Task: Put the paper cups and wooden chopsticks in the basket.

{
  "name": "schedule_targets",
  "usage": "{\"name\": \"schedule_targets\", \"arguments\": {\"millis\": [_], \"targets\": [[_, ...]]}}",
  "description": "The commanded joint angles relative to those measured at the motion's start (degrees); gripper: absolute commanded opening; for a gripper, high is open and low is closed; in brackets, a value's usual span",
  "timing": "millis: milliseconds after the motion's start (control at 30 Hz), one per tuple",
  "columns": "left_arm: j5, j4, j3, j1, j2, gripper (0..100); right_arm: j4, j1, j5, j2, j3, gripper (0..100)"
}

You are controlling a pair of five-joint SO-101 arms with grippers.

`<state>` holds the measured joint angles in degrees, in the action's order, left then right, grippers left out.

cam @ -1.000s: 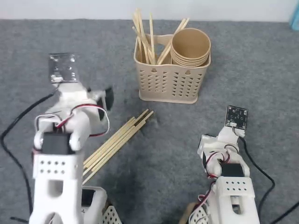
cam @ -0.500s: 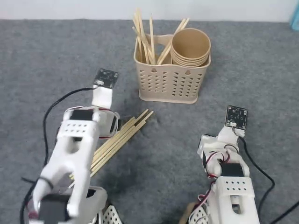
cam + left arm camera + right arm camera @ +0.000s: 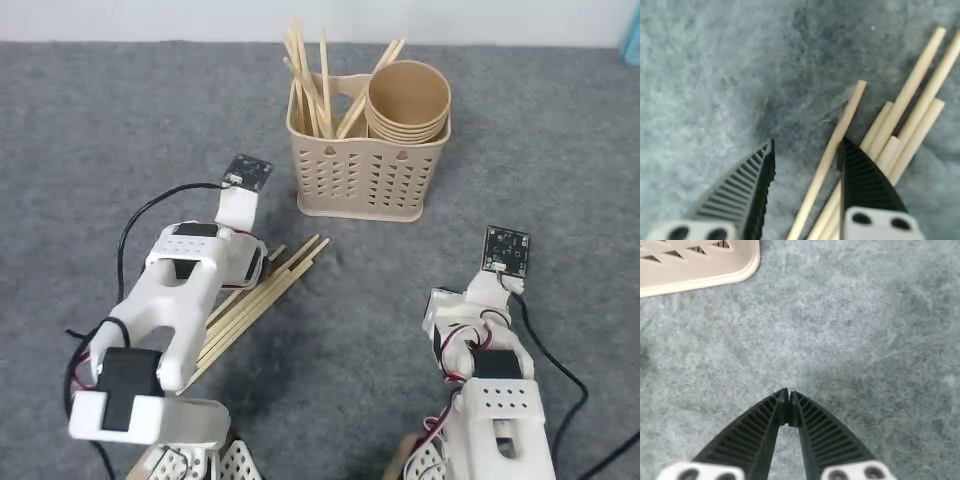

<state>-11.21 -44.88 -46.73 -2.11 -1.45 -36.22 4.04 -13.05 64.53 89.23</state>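
picking up the loose wooden chopsticks [image 3: 262,296]: the left end effector [image 3: 807,145] gapes low over the table [image 3: 100,120], one chopstick [image 3: 837,134] between its jaws, the others just past one jaw. next it needs a square close, then a lift to the basket [image 3: 365,180] ahead. the right end effector [image 3: 788,393] is pinched together, empty.

From behind both arms the high camera looks steeply down over the worktop [image 3: 540,130]. Each wrist camera faces it from close by, one past the left tool [image 3: 807,145] at the loose chopsticks [image 3: 900,115], one past the right tool [image 3: 788,392] at the basket [image 3: 700,265] edge; the high view shares both.
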Motion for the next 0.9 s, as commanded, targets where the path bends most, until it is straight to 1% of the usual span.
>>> {"name": "schedule_targets", "arguments": {"millis": [0,67,133,267,333,600,700,867], "targets": [[-1.5,-0.7,1.0,0.3,0.2,19,1.5,-0.5,1.2,1.5,-0.5,0.9],[-1.5,-0.7,1.0,0.1,0.2,19,1.5,-0.5,1.2,1.5,-0.5,0.9],[-1.5,-0.7,1.2,-0.2,0.2,15,1.5,-0.5,1.2,1.5,-0.5,0.9],[-1.6,-0.7,1.4,-0.2,0.4,0,1.5,-0.5,1.2,1.5,-0.5,0.9],[-1.6,-0.8,1.4,-0.2,0.5,2,1.5,-0.5,1.2,1.5,-0.5,0.9],[-1.1,-0.5,2.2,-0.4,0.2,1,1.3,-0.6,1.2,1.5,-0.5,0.9],[-0.8,-0.6,6.0,-2.9,0.2,1,1.4,-0.6,1.2,1.5,-0.5,0.9],[3.8,-1.9,15.2,-9.8,0.2,1,1.4,-0.6,1.2,1.5,-0.5,0.9]]}}
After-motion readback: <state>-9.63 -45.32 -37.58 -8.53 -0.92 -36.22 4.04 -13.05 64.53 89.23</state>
